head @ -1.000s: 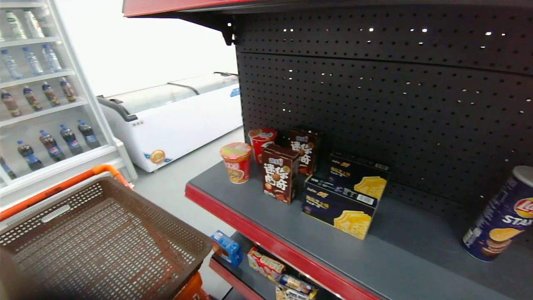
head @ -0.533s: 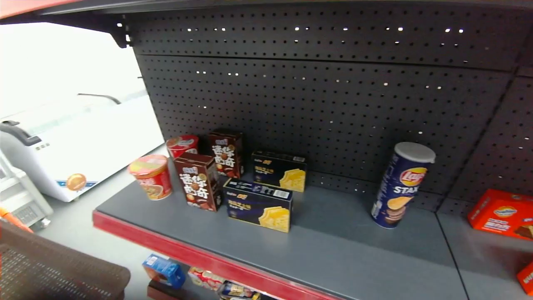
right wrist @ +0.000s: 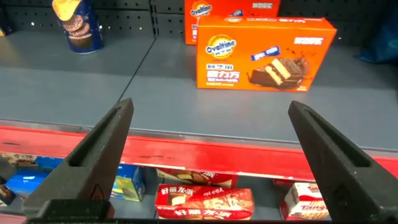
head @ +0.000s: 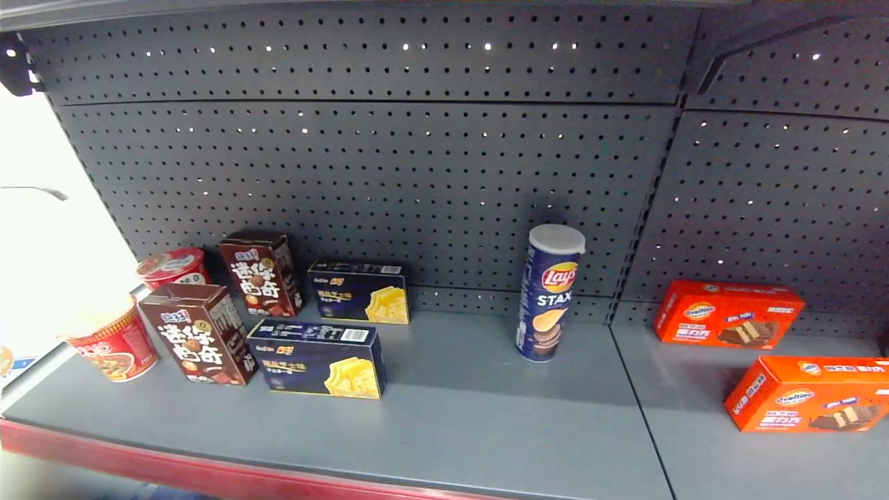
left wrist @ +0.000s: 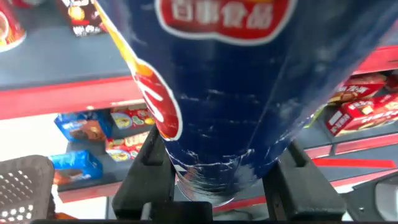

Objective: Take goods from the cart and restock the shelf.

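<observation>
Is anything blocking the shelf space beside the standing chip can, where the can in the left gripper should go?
Nothing visible does. The shelf is bare on both sides of the standing chip can; the blue boxes on its left and the orange boxes on its right sit apart from it.

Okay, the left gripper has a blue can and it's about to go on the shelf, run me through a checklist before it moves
1. Grip: left gripper has a finger on each side of the held blue can. Ok.
2. Right gripper open and empty, in front of the shelf. Ok.
3. Landing spot: bare shelf between the standing chips can and the dark blue box. Ok.
4. Chips can on the shelf upright, apart from its neighbours. Ok.
5. Orange boxes sit in the right bay, away from that spot. Ok.
6. Held blue can's clearance over the shelf's red front edge: cannot tell.
</observation>
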Tool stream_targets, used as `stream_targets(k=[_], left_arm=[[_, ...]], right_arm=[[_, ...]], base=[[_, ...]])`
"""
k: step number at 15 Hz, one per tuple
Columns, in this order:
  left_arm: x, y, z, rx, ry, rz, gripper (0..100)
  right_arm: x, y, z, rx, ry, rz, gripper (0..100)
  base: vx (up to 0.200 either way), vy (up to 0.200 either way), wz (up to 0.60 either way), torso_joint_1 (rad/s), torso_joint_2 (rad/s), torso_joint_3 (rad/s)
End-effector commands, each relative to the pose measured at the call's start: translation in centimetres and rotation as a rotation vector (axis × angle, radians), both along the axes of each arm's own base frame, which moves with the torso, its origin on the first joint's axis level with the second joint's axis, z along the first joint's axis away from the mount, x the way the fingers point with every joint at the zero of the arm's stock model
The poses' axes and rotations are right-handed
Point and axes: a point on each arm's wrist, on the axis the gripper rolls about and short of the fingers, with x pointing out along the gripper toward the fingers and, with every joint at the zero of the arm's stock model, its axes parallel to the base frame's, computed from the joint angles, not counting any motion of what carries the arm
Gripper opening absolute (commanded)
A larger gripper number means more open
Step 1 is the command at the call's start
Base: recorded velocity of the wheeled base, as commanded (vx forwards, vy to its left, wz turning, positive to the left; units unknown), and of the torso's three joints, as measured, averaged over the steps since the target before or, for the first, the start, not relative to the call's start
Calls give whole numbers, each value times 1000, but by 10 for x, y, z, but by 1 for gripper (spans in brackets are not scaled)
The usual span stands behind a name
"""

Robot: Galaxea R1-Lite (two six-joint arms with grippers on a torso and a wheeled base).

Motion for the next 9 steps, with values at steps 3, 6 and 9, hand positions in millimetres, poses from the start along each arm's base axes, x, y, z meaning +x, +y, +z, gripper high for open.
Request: stream_targets(k=[3, 6, 9], left_arm=[[0, 0, 1, -5, 3, -5, 0], [0, 0, 1, -28, 11, -1, 0], [1, 0, 1, -28, 24, -20, 0]], right_arm=[[0, 0, 0, 0, 0, 0, 100], [0, 0, 0, 0, 0, 3, 100], [0, 0, 0, 3, 0, 3, 100]], base=[[0, 0, 0, 0, 0, 0], [0, 0, 0, 0, 0, 0], [0, 0, -200, -1, 2, 1]])
